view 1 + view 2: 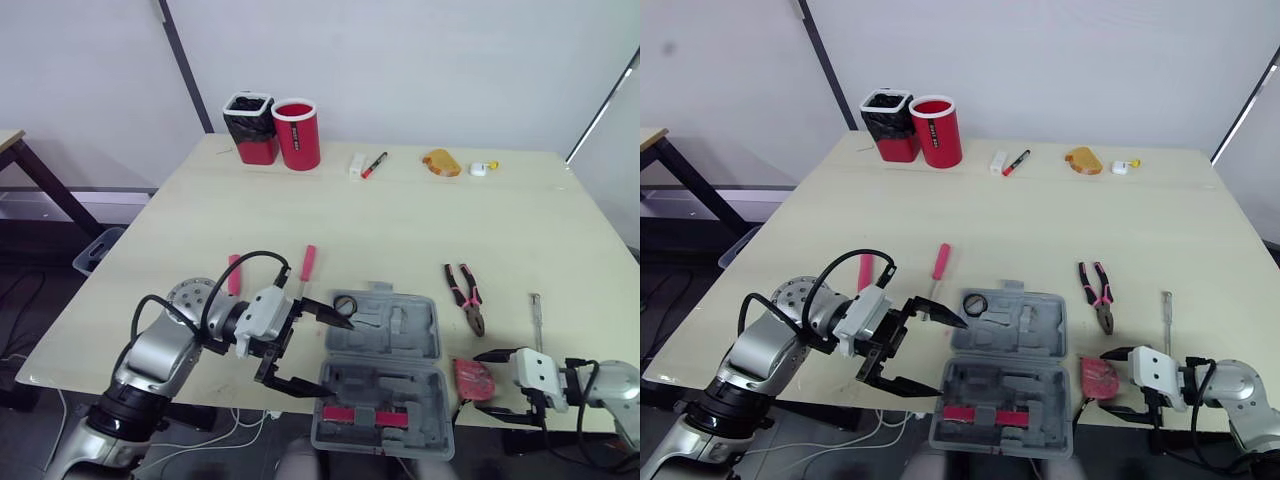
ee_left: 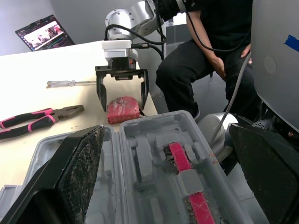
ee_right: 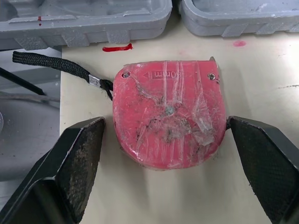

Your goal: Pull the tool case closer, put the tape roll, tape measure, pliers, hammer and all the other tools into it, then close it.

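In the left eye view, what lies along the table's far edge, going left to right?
black and red cup → red cup → small white block → red marker → orange object → small white and yellow item

Plenty of room mid-table: the pale wooden table (image 1: 400,220) lies bare between the open grey plastic tool case (image 1: 412,338) and the red cup (image 1: 296,133) at the far edge. Right of the case it's crowded. The red tape measure (image 3: 170,114) sits just beside the case wall, with the pink-handled pliers (image 1: 466,297) just beyond and the clear-handled screwdriver (image 1: 537,315) further right. The right gripper (image 1: 476,382) straddles the tape measure, fingers spread: slim gap one side, finger at its edge the other. A red-handled screwdriver (image 1: 307,268) guards the case's left. A person in black (image 2: 205,46) sits past the table's right edge.
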Controlling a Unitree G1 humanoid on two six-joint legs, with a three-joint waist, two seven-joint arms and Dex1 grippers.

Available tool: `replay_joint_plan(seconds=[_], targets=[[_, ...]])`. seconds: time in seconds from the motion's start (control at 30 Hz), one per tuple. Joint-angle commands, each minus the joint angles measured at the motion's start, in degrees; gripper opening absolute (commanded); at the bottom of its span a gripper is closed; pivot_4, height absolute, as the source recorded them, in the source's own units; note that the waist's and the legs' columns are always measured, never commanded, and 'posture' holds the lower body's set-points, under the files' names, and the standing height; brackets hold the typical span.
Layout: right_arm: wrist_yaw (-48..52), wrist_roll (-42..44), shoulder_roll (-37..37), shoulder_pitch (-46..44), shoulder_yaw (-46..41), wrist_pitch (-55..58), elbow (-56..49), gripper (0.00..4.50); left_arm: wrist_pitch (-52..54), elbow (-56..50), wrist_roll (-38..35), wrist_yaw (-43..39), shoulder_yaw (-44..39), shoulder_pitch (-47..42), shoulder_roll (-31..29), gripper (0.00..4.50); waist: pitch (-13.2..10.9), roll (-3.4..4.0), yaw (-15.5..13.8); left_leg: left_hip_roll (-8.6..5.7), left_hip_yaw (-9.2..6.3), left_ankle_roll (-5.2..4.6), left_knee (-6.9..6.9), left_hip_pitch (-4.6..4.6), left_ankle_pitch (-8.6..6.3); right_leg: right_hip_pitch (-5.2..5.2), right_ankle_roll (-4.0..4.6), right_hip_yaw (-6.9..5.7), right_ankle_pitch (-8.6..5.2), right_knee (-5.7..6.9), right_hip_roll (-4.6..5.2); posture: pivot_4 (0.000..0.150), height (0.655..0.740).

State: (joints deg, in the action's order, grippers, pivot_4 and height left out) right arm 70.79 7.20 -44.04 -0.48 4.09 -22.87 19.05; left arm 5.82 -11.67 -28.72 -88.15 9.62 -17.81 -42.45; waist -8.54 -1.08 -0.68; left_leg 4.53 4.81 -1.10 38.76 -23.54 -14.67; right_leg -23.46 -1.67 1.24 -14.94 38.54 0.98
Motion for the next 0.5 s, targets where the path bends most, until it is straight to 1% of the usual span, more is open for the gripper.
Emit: replay_joint_plan(seconds=[0.03, 0.07, 0.1, 0.37, 0.5], targets=[[-0.44, 0.53, 0.33, -0.07, 0.16, 0.15, -0.19, 3.64, -0.18, -1.21, -0.72, -1.49, 0.03, -0.23, -0.38, 4.5, 0.0, 0.0, 0.02, 0.0, 0.02, 0.0, 0.0, 0.02, 0.0, 0.0, 0.0, 0.02, 0.0, 0.01, 0.0, 0.15, 0.74], [-0.43, 0.73, 0.37, -0.02, 0.13, 0.37, -0.4, 3.2, -0.2, -1.1, -0.68, -1.48, 0.06, -0.31, -0.32, 4.5, 0.0, 0.0, 0.04, 0.01, 0.06, 0.0, 0.0, 0.04, 0.0, 0.0, 0.0, 0.05, 0.0, 0.04, 0.0, 0.15, 0.74], [-0.44, 0.83, 0.36, 0.03, 0.13, 0.49, -0.57, 2.89, -0.2, -1.04, -0.68, -1.47, 0.07, -0.36, -0.28, 4.5, 0.0, 0.0, 0.04, 0.01, 0.09, 0.0, 0.01, 0.06, 0.0, 0.0, 0.0, 0.08, 0.0, 0.06, -0.01, 0.15, 0.74], [-0.36, 1.81, -1.26, 2.01, -0.96, 1.45, -3.16, 2.89, 0.16, -0.99, -0.87, -0.87, 0.01, -0.16, 0.18, 4.5, 0.0, 0.0, 0.0, 0.01, 0.23, 0.0, 0.01, 0.18, 0.0, 0.0, -0.01, 0.23, -0.02, 0.22, 0.0, 0.15, 0.74], [0.6, 4.3, -5.09, 5.18, -3.3, 6.33, -8.98, 2.89, 0.69, -1.18, -1.31, 0.13, -0.35, 0.07, 0.76, 4.5, 0.0, 0.04, -0.12, 0.01, 0.28, 0.0, 0.01, 0.19, 0.0, -0.01, -0.03, 0.26, -0.03, 0.24, 0.01, 0.15, 0.74]])
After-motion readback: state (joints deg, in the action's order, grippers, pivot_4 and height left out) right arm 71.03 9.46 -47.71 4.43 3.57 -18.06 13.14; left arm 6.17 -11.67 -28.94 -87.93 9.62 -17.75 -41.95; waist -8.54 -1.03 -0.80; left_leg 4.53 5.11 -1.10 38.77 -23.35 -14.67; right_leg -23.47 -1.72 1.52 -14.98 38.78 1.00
